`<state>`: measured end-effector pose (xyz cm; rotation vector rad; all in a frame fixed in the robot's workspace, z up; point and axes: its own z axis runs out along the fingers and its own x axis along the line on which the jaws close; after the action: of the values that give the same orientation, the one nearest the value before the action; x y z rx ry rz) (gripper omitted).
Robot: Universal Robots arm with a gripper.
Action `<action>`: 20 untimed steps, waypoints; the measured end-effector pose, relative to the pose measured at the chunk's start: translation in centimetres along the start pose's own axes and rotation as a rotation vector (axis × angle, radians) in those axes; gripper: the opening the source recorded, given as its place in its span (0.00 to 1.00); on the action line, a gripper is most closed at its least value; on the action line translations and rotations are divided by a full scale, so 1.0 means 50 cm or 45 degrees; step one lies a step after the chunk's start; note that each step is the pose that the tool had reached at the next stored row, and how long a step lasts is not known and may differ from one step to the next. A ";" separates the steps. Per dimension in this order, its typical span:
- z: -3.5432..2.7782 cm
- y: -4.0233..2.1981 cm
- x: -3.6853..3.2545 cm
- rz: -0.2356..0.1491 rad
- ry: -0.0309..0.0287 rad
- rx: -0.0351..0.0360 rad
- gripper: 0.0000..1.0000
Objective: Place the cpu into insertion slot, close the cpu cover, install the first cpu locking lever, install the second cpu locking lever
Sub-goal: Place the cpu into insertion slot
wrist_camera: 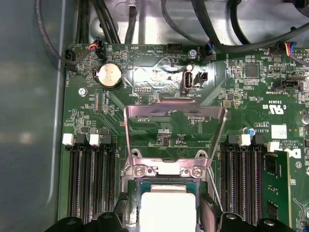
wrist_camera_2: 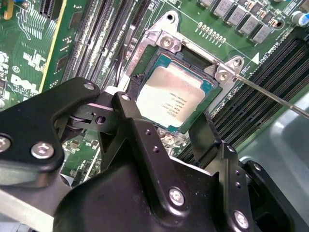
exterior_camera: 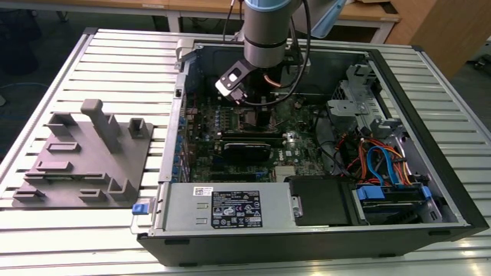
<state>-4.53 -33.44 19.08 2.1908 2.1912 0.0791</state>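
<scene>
Lying in the insertion slot (exterior_camera: 253,119), upper middle of the exterior view, the cpu (wrist_camera_2: 171,99) is shown with small print on top, straddled by the gripper's (wrist_camera_2: 165,116) spread fingers (wrist_camera_2: 130,113); the cpu cover (wrist_camera: 129,137) is raised.

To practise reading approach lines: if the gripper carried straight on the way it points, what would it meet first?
Most likely the cpu, lying in the insertion slot directly ahead of the gripper. The cpu cover stands open, off that line. Whether they touch is unclear.
</scene>
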 end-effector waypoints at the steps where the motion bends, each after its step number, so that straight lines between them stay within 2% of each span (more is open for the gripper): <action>1: 0.000 0.000 0.000 -0.002 0.0000 0.0001 0.67; 8: -0.003 0.000 0.001 -0.003 -0.0001 0.0002 0.67; 20: -0.032 0.002 0.001 -0.003 0.0001 0.0005 0.67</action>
<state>-4.53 -33.41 20.68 2.1887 2.1937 0.0786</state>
